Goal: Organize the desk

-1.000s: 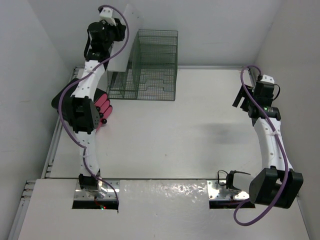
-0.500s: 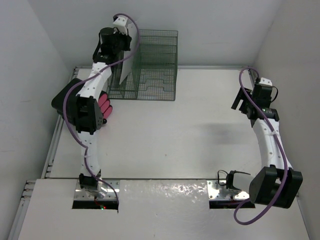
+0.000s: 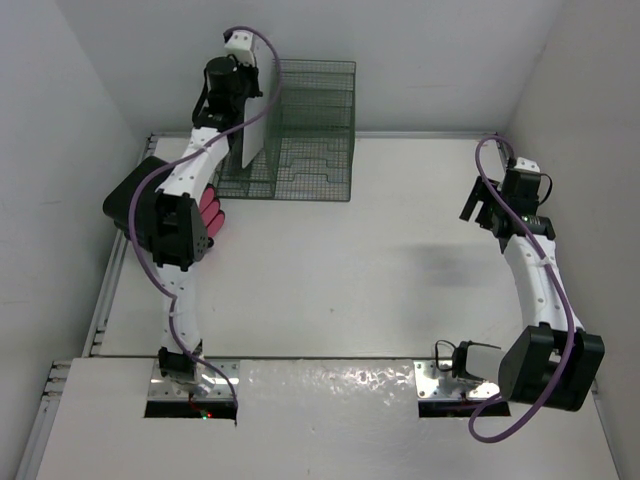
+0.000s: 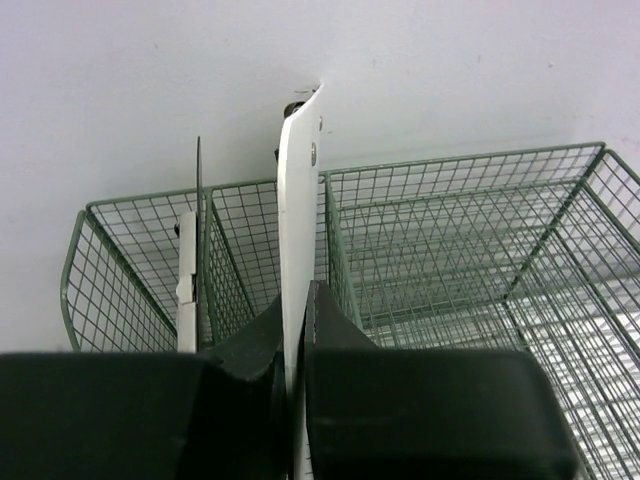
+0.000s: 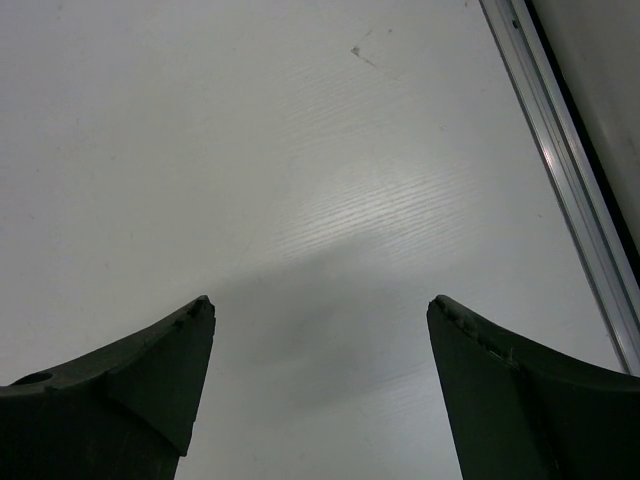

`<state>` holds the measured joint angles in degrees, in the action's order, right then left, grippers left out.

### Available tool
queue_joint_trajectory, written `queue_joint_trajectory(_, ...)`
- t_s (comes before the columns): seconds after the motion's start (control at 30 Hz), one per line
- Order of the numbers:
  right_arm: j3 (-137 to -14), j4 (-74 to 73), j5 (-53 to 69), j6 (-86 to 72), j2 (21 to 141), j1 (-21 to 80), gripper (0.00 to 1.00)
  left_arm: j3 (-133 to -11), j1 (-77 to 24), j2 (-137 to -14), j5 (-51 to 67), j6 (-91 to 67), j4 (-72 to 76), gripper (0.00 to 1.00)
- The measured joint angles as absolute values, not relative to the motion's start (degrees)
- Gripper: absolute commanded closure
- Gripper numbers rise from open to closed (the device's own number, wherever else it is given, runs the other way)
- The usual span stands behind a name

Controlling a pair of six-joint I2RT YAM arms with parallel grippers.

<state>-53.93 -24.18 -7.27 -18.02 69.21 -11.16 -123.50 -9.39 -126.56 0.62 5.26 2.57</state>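
**Top external.** Green wire rack (image 3: 310,130) at far left of the desk (image 3: 330,280), against the back wall; pink rolls (image 3: 210,212) just beside it, partly hidden under the left arm, number unclear. Left arm stretched far and high, left gripper (image 3: 243,88) over the rack's left end, clenched on one upright white panel (image 3: 258,120). Right arm bent, right gripper (image 3: 478,205) above bare desk at the right. Two arms, one rack.

**Left wrist.** Left gripper (image 4: 297,300) pinching the white panel (image 4: 298,200) edge-on above the wire rack (image 4: 450,230); a second thin white sheet (image 4: 186,280) upright in the left slot.

**Right wrist.** Right gripper (image 5: 320,305) spread wide, grasping nothing, over the desk (image 5: 300,150) near one rail (image 5: 560,150).
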Motion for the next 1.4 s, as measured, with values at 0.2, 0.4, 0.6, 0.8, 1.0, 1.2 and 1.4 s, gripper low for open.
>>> queue_joint_trajectory(0.2, -53.93, -24.03, -6.9, -18.44, 69.25, -11.16, 0.17, -115.66, -11.0, -124.86, -4.97, 4.97, 11.62, 1.0)
queue_joint_trajectory(0.4, -53.93, -24.14, -5.93, -18.81, 69.45, -11.16, 0.17, -109.16, -12.82, -124.25, -10.35, 7.77, 23.42, 1.0)
queue_joint_trajectory(0.6, -53.93, -24.51, -5.72, -19.09, 69.45, -11.16, 0.17, -103.66, -13.17, -122.32, -13.61, 10.46, 30.87, 1.0)
queue_joint_trajectory(0.8, -53.95, -24.53, -5.23, -19.4, 69.43, -11.16, 0.17, -96.01, -13.28, -121.27, -15.46, 14.2, 45.01, 1.0)
queue_joint_trajectory(1.0, -53.95, -24.82, -4.78, -19.46, 69.19, -11.16, 0.17, -90.65, -13.58, -121.27, -14.26, 18.17, 57.69, 1.0)
queue_joint_trajectory(1.2, -53.95, -25.78, -4.84, -19.44, 68.69, -11.16, 0.17, -90.26, -13.58, -121.51, -12.82, 18.92, 62.22, 1.0)
queue_joint_trajectory(1.4, -53.91, -25.78, -4.69, -19.42, 68.69, -11.16, 0.16, -90.21, -13.56, -122.93, -11.29, 17.61, 60.47, 1.0)
